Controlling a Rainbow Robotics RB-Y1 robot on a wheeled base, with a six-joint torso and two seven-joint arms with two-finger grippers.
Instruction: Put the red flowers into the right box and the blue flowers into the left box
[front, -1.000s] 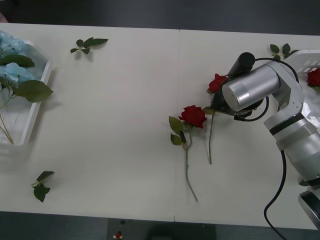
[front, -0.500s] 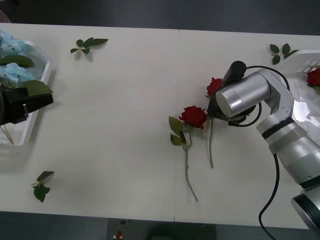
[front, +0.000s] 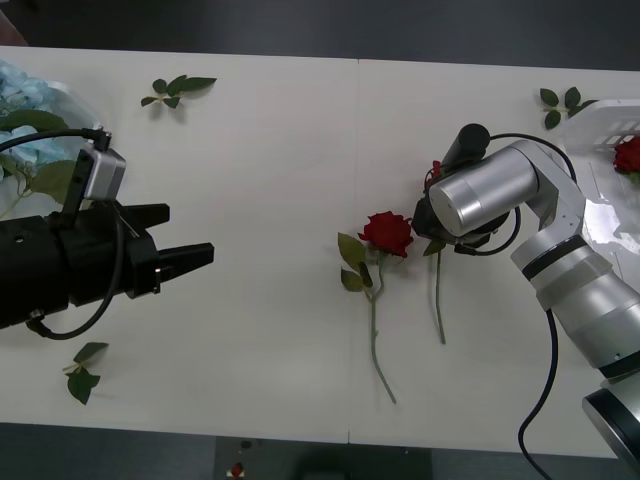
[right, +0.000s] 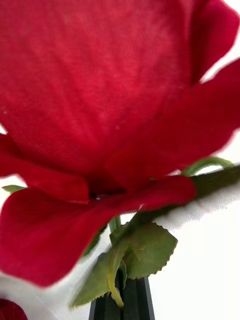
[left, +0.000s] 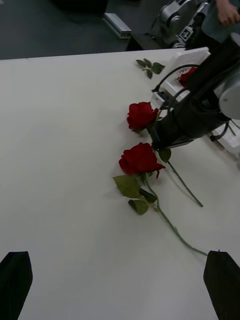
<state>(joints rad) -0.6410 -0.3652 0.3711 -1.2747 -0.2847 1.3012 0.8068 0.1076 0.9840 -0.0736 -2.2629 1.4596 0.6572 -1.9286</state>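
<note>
A red flower (front: 435, 172) is gripped just under its bloom by my right gripper (right: 125, 300), whose black fingers are shut on the stem. Its stem (front: 438, 300) trails over the table. A second red flower (front: 387, 232) lies on the table just left of it, also seen as a rose (left: 140, 158) in the left wrist view. Another red flower (front: 628, 153) lies in the right box (front: 600, 118). The blue flowers (front: 22, 88) fill the left box (front: 62, 92) at the far left. My left gripper (front: 175, 235) hovers open over the table's left half, with nothing between its fingers (left: 15, 285).
Loose green leaf sprigs lie at the back left (front: 178, 88), front left (front: 82, 375) and back right (front: 560, 100). A cable (front: 545, 400) hangs from the right arm. The table's seam runs down the middle.
My left arm has swung in from the left, over the table and away from the left box. The right gripper has closed on the rose and shifted it slightly right, stem following.
</note>
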